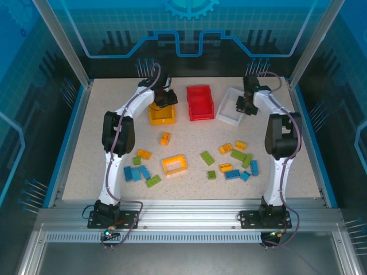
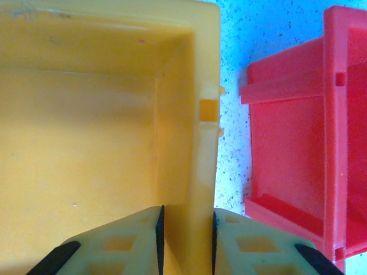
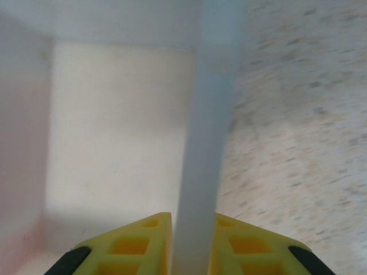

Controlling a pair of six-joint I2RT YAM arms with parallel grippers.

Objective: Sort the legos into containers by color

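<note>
The legos (image 1: 174, 164) lay scattered across the near half of the table (image 1: 86, 172), a left-hand knot of blue and green bricks and a wider right-hand spread of green, blue and orange-yellow ones, none of them in a bin as far as I could see. All of it sat at about 6 o'clock from the row of containers along the far side: yellow bin (image 1: 161, 120), red bin (image 1: 200, 104) just beside it, and white bin (image 1: 228, 114) a little further on, at 3 o'clock. Each bin's long axis ran roughly 12 to 6, the white one skewed a touch. The left gripper (image 2: 186, 229) was pinching the yellow bin's right wall, one finger inside and one outside, pads against the plastic. The right gripper (image 3: 192, 235) pinched the white bin's right wall in the same manner. To my eye the next move turned on that gap. The bins stood well apart from most bricks, but only the white one would have to be drawn toward 9 o'clock, up beside the red one. A small orange-yellow brick (image 1: 165, 137) lay nearest, close at 6 o'clock of the yellow bin, on the left arm's side.
</note>
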